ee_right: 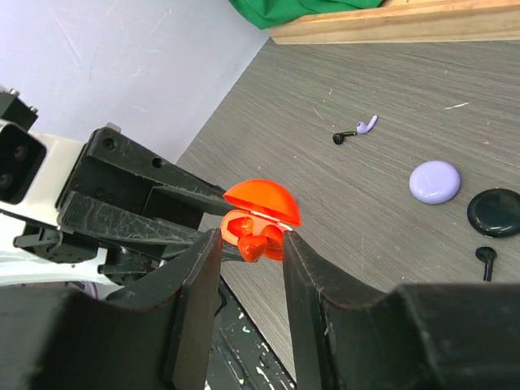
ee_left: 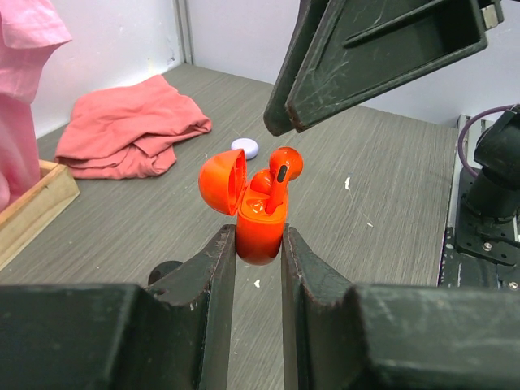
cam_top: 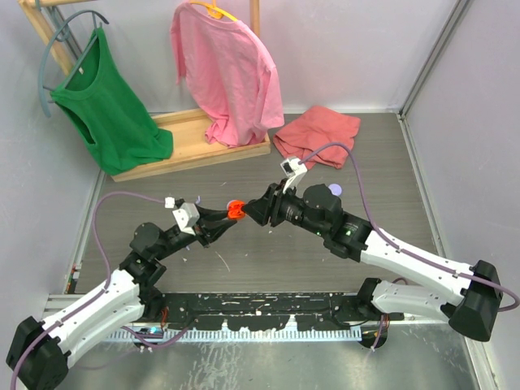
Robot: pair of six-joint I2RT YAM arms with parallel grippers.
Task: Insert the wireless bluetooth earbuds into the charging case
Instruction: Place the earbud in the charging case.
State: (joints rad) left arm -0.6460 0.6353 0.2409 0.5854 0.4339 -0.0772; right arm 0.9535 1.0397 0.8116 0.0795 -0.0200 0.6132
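An orange charging case [ee_left: 258, 236] hangs above the table with its lid [ee_left: 223, 183] hinged open, and my left gripper [ee_left: 258, 244] is shut on its lower body. One red-orange earbud lies in its socket. A second red-orange earbud [ee_left: 280, 175] stands upright in the case, its head well above the rim. My right gripper [ee_right: 250, 240] is open, its fingers either side of that earbud [ee_right: 262, 241] with a small gap showing. From above, the two grippers meet at the case [cam_top: 236, 210]. A lavender earbud [ee_right: 361, 128] and a black earbud [ee_right: 486, 257] lie on the table.
A lavender case [ee_right: 435, 180] and a black case [ee_right: 494, 211] sit on the table beyond the grippers. A crumpled red cloth [cam_top: 317, 134] lies at the back. A wooden rack [cam_top: 195, 150] with a green shirt and a pink shirt stands back left.
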